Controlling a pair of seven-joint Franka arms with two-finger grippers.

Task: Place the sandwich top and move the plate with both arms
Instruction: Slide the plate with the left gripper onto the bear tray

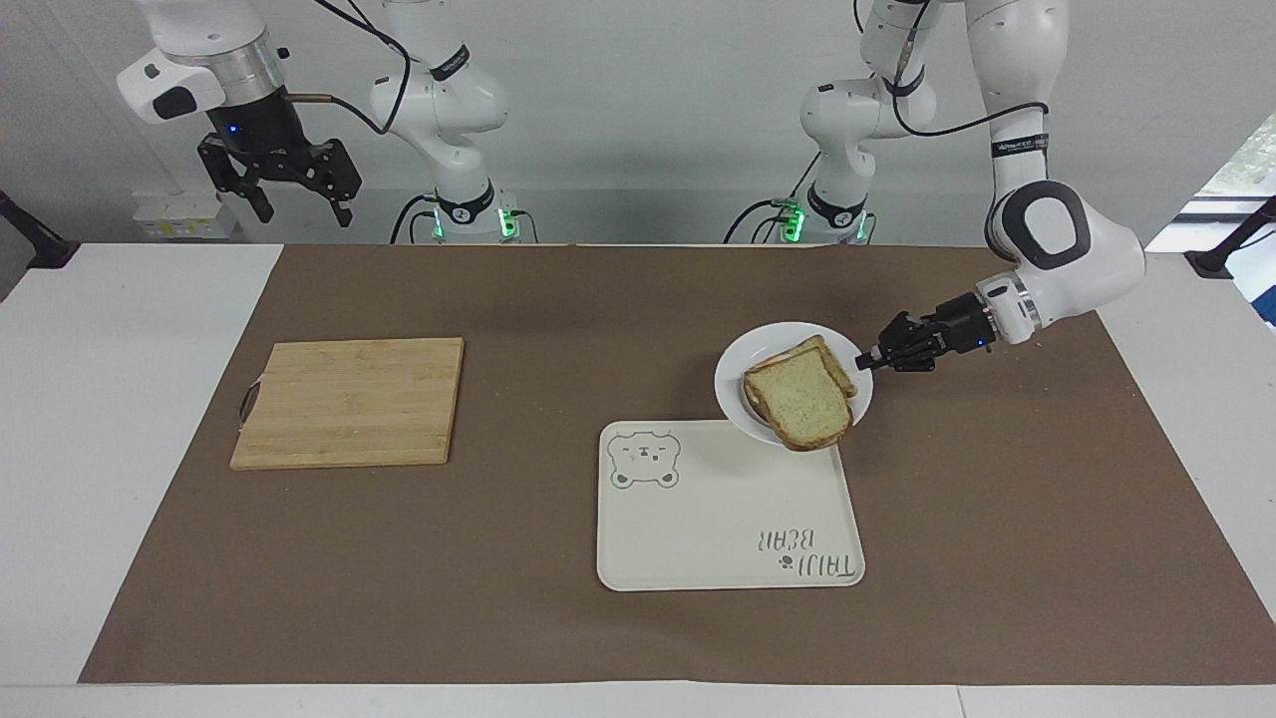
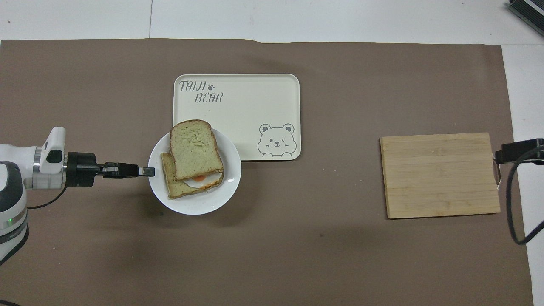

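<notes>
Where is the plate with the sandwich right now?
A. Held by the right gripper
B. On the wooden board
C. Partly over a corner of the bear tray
C. The plate, gripped at its rim by the left gripper, overlaps a corner of the tray.

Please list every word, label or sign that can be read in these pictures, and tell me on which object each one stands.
"TAIJI BEAR": printed in grey, with a small paw mark, in one corner of the cream tray; a bear face is drawn in the opposite corner.
Black bands on the arms carry small white lettering, too small to read.
Nothing else is readable.
</notes>
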